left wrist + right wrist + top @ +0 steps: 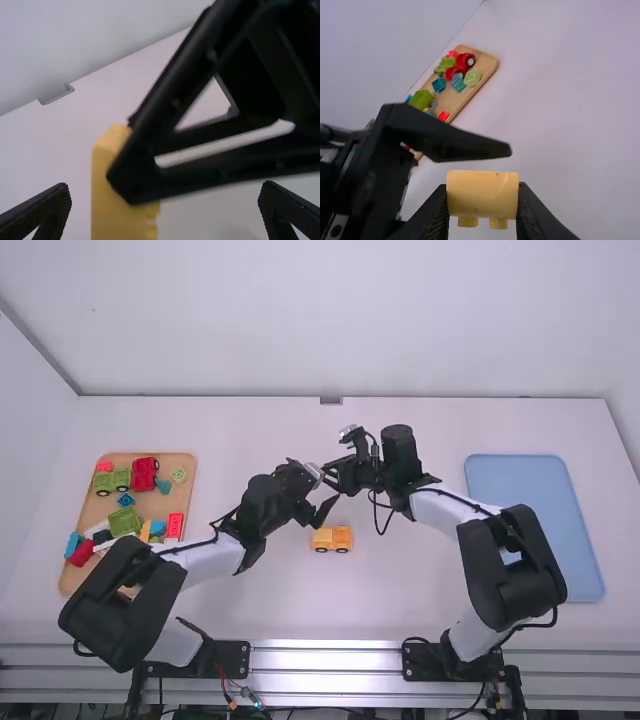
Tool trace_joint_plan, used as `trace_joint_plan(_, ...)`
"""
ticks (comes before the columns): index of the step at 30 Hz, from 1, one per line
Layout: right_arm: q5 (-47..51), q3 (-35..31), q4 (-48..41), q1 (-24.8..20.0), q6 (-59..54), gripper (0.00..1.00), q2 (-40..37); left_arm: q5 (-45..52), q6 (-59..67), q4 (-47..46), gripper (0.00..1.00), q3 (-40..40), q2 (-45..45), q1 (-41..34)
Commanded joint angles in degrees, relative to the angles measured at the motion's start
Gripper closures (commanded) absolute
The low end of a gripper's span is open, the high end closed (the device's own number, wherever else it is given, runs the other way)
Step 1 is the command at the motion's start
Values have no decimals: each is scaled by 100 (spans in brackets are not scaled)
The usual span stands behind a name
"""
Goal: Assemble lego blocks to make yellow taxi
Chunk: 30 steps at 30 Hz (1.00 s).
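Note:
My left gripper (320, 494) is by the middle of the table, facing my right gripper (330, 474). Just below them in the high view, the yellow car base (332, 539) stands on its wheels on the table. Seen from the left wrist, my left gripper (165, 194) is open, its fingers wide apart, with a yellow block (112, 192) and the other arm's black fingers beyond. In the right wrist view my right gripper (482, 194) is shut on the yellow block (482, 192), whose two studs point down in that picture. One left-gripper finger extends just above the block there.
A wooden tray (68, 580) at the left holds several coloured blocks, among them red and green vehicles. At the right lies a blue tray (530, 500). Both forearms reach in over the table's middle, close on either side of the car base.

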Motion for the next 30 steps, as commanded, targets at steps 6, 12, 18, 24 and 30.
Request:
trace_joint_plan(6,1274,7,-1167,-566,-428,89,-365,-361,-127,-146,1,48,0,31)
trace_joint_plan(12,2802,682,-3945,-673,-1283,90,-824,-1497,-658,72,1,48,0,7)
trace_joint_plan(18,3836,1224,-5847,-212,-1421,95,-535,-1600,-643,437,1,48,0,37)
trace_joint_plan(24,4159,1220,-6275,199,-734,100,24,-1617,-645,758,1,48,0,59)
trace_joint_plan(30,4157,1213,-6535,271,2643,100,190,-1971,-656,761,1,48,0,61)
